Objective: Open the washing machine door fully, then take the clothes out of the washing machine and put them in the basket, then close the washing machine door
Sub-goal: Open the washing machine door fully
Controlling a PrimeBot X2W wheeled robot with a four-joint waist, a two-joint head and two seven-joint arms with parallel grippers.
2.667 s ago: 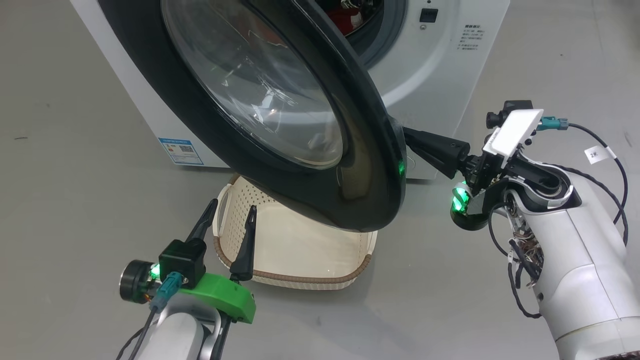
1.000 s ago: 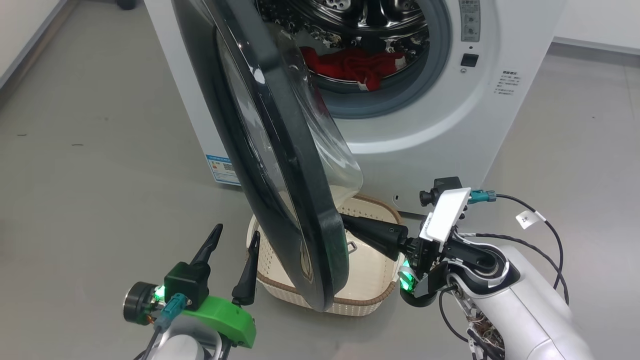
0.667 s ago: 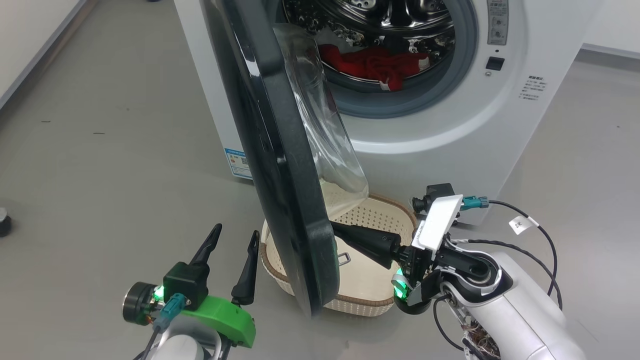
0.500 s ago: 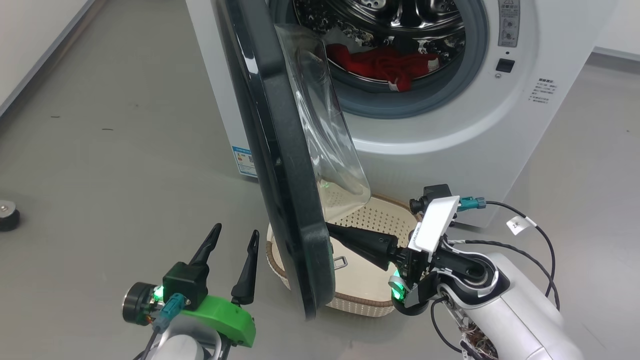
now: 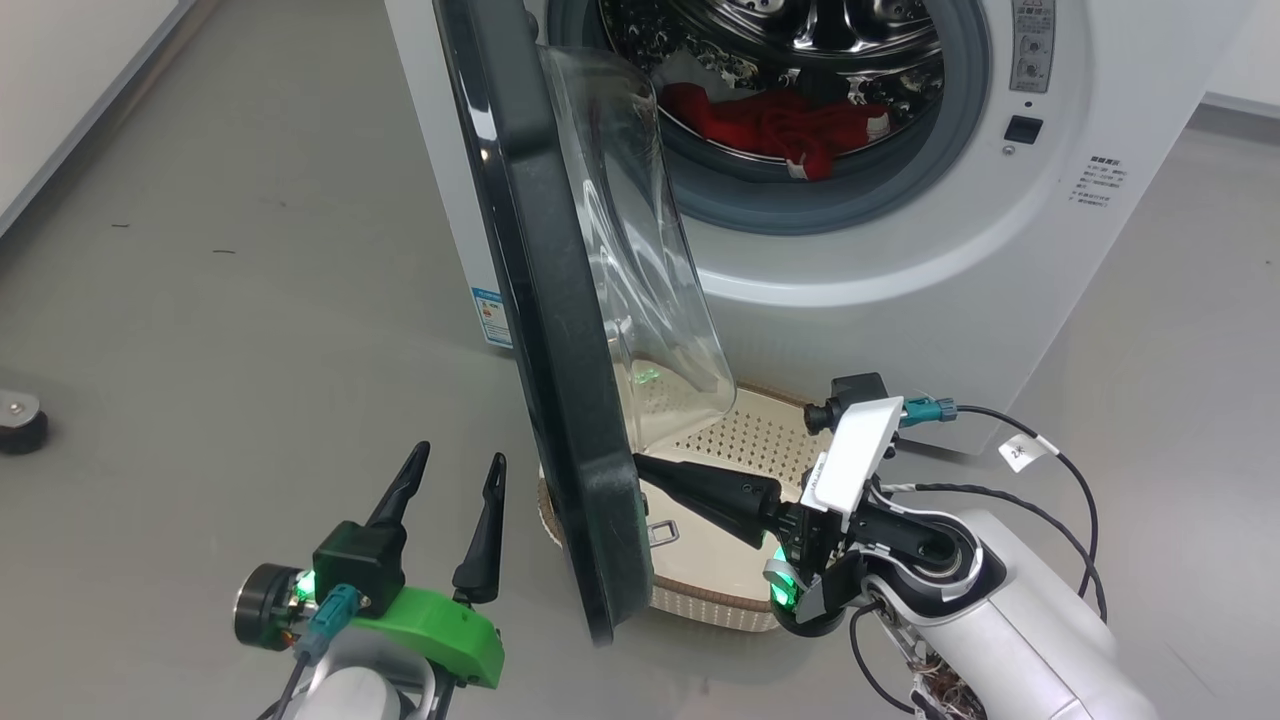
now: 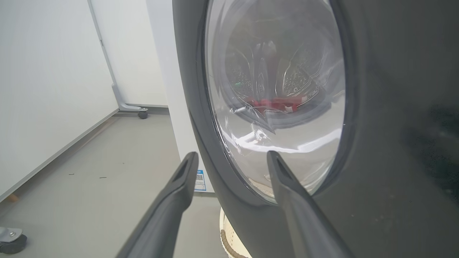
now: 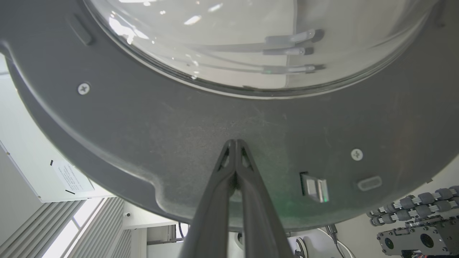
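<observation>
Head view: the washing machine door (image 5: 550,300) has swung wider, pushed by the right gripper (image 5: 645,466), jaws together, at five o'clock. The left gripper (image 5: 458,456) idles at seven, jaws apart, and the clothes (image 5: 770,115) are nearly reachable.

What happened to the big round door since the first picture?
The washing machine door swung wider open, away from the washing machine, with the shut right hand pressing its inner side. The camera moved too, so the red clothes inside now show well. Unchanged: the left hand is open and empty, and the basket sits below the door.
</observation>
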